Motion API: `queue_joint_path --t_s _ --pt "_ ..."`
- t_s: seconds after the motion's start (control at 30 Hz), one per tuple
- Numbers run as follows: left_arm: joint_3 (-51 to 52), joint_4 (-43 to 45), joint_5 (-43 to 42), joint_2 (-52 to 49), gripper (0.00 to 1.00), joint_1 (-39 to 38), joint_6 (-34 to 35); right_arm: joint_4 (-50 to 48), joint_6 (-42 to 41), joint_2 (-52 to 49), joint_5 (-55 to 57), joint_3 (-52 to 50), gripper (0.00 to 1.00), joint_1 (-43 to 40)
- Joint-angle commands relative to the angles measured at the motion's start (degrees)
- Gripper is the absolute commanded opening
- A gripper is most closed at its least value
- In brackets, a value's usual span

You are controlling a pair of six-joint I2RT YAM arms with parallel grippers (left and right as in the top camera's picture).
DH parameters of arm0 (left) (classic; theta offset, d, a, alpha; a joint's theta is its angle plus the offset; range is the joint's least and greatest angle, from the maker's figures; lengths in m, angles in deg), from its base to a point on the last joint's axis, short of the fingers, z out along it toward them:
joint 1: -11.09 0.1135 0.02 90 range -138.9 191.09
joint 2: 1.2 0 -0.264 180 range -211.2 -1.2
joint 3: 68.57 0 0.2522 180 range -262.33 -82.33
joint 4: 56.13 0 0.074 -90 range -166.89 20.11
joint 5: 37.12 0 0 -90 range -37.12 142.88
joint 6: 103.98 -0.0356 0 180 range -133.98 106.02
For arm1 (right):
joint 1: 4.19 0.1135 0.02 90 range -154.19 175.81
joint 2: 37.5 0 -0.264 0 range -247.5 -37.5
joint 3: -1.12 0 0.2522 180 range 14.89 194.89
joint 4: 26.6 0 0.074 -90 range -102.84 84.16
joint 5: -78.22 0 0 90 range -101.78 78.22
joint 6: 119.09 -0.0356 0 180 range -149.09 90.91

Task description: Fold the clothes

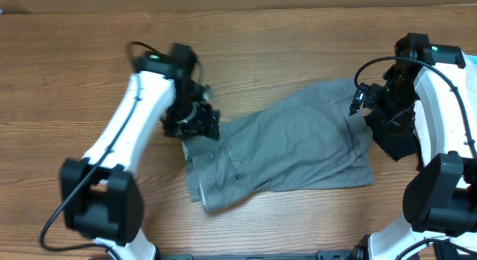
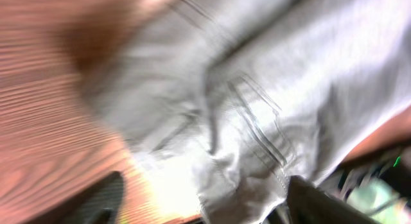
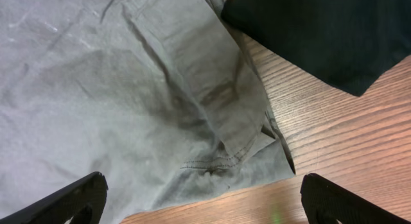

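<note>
Both spread and empty, my left gripper and right gripper hover over the rumpled medium-grey cotton shorts. I judge folding barely begun; every neat fold remains.

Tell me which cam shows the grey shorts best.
Overhead: nearly all of the grey shorts are in frame, outline clear. Left wrist gives a blurred close-up of pocket stitching; right wrist shows only a broad section beside the black garment.
</note>
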Motion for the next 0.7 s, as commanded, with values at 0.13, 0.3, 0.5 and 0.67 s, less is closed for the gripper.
queue_joint_path --t_s 0.13,0.3,0.5,0.67 --pt "4.92 0.5 -2.89 0.44 0.91 3.91 2.99 -0.87 1.29 1.31 -0.33 1.2 1.0 -0.09" --pt "12.11 4.13 -6.19 0.39 0.9 3.06 3.63 -1.11 1.31 1.31 -0.33 1.2 1.0 -0.09" --pt "18.16 11.28 -5.88 0.39 0.89 3.65 5.7 -1.05 1.31 1.31 -0.33 1.2 1.0 -0.09" --pt "18.99 14.1 -5.92 0.26 0.91 3.65 6.1 -1.03 1.27 1.31 -0.37 1.2 1.0 -0.09"
